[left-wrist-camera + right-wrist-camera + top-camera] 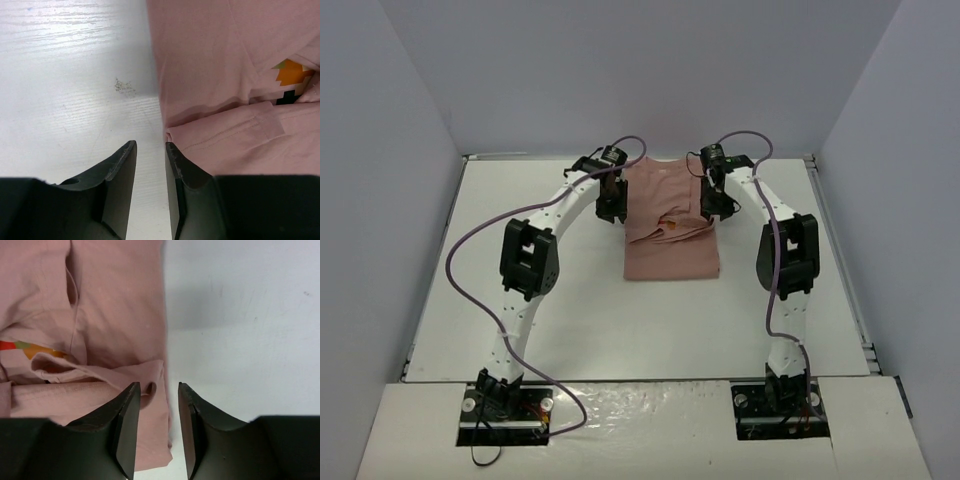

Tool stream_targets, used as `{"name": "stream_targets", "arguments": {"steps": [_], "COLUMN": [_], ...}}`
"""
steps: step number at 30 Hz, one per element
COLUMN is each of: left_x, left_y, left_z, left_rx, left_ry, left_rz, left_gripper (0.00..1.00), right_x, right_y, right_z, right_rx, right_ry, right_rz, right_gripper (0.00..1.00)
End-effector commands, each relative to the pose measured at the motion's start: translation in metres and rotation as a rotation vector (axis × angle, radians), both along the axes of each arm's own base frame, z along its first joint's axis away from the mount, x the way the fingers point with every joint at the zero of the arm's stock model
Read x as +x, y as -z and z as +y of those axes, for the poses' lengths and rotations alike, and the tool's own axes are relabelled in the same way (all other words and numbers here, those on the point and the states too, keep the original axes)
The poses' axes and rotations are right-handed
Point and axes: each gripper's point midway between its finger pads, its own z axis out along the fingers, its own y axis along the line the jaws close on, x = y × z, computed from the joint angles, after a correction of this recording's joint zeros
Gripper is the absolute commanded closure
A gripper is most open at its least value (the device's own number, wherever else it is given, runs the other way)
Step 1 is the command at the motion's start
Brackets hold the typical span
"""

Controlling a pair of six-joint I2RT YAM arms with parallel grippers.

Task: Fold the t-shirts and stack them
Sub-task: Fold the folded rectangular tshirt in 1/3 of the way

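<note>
White table — small dark scuff — pale walls around.

Overhead and wrist views share t-shirt

One dusty-pink t-shirt lies on one white surface. There are two robot arms, and each ends in one tool: the left tool at the shirt's left edge and the right tool at its right edge. Each tool has two dark fingers, four in all. One small orange-and-dark graphic shows on the shirt, ahead and to the right of the left tool. Two purple cables run along the arms, a left cable and a right cable. Three plain walls enclose the surface.
</note>
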Motion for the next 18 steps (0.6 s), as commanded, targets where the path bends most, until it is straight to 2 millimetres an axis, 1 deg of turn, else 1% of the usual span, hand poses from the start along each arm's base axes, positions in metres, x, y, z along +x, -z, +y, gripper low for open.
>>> {"name": "stream_targets", "arguments": {"steps": [1, 2, 3, 4, 5, 6, 7, 8, 9, 10, 11, 13, 14, 16, 18], "left_x": [0.005, 0.001, -0.005, -0.017, -0.024, -0.033, -0.043, -0.057, -0.066, -0.071, -0.084, -0.087, -0.09, -0.096, -0.098], "left_y": [-0.09, -0.097, -0.105, -0.114, -0.129, -0.133, -0.127, -0.11, -0.102, -0.1, -0.074, -0.061, -0.05, -0.025, -0.01], "left_z": [0.008, 0.008, 0.007, 0.004, -0.002, -0.003, -0.004, -0.005, -0.006, -0.007, -0.004, -0.007, -0.008, -0.008, -0.011], "left_rx": [-0.067, -0.077, -0.087, -0.1, -0.124, -0.137, -0.143, -0.141, -0.154, -0.184, -0.176, -0.227, -0.229, -0.219, -0.216], "left_ry": [-0.026, -0.028, -0.028, -0.019, -0.008, -0.006, -0.01, -0.022, -0.034, -0.053, -0.082, -0.12, -0.132, -0.155, -0.166], "left_rz": [-0.171, -0.18, -0.187, -0.194, -0.228, -0.24, -0.233, -0.199, -0.192, -0.206, -0.153, -0.161, -0.145, -0.105, -0.08], "left_gripper": [0.73, 0.73, 0.73, 0.73, 0.73, 0.73, 0.73, 0.73, 0.73, 0.73, 0.73, 0.73, 0.73, 0.73, 0.73], "right_x": [0.018, 0.019, 0.019, 0.017, 0.014, 0.011, 0.007, 0.002, -0.003, -0.008, -0.015, -0.025, -0.031, -0.04, -0.051], "right_y": [-0.06, -0.072, -0.077, -0.091, -0.1, -0.106, -0.112, -0.118, -0.122, -0.121, -0.118, -0.104, -0.095, -0.083, -0.067], "right_z": [0.003, 0.006, 0.011, 0.017, 0.022, 0.025, 0.029, 0.037, 0.045, 0.053, 0.062, 0.072, 0.077, 0.093, 0.11], "right_rx": [0.026, 0.041, 0.063, 0.096, 0.122, 0.138, 0.16, 0.202, 0.24, 0.278, 0.326, 0.378, 0.405, 0.483, 0.559], "right_ry": [-0.049, -0.072, -0.105, -0.149, -0.172, -0.203, -0.24, -0.288, -0.331, -0.37, -0.417, -0.453, -0.471, -0.53, -0.576], "right_rz": [-0.137, -0.159, -0.165, -0.188, -0.201, -0.211, -0.22, -0.228, -0.234, -0.227, -0.213, -0.177, -0.149, -0.11, -0.054], "right_gripper": [0.65, 0.65, 0.65, 0.64, 0.64, 0.65, 0.65, 0.64, 0.64, 0.64, 0.64, 0.62, 0.62, 0.62, 0.62]}}
